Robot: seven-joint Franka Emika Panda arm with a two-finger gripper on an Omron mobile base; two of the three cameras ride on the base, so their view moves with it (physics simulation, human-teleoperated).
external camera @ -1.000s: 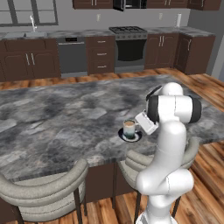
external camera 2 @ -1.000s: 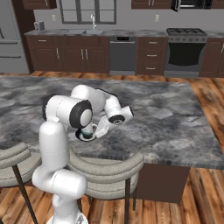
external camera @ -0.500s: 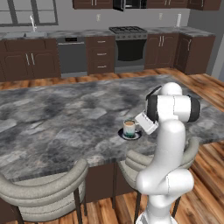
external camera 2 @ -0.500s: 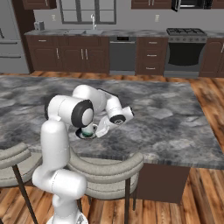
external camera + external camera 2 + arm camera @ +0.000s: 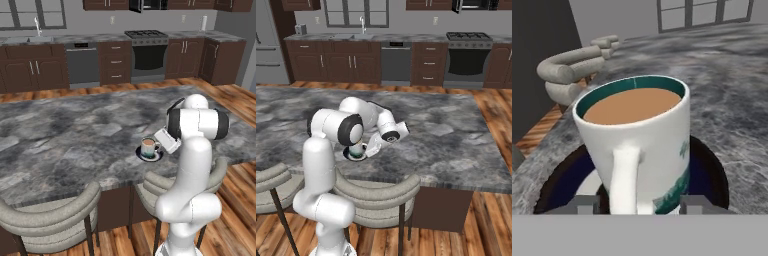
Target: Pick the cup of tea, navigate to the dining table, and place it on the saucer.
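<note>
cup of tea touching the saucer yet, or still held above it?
Touching. In the hand view the cup of tea sits down inside the saucer, no gap under its base; the left base view agrees.

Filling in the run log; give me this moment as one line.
phase: release | cup of tea: upright on saucer | gripper: open, straddling handle | dining table: reached

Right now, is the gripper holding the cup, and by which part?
Cannot tell. The gripper straddles the handle of the cup of tea, which sits on the saucer; contact isn't visible.
</note>
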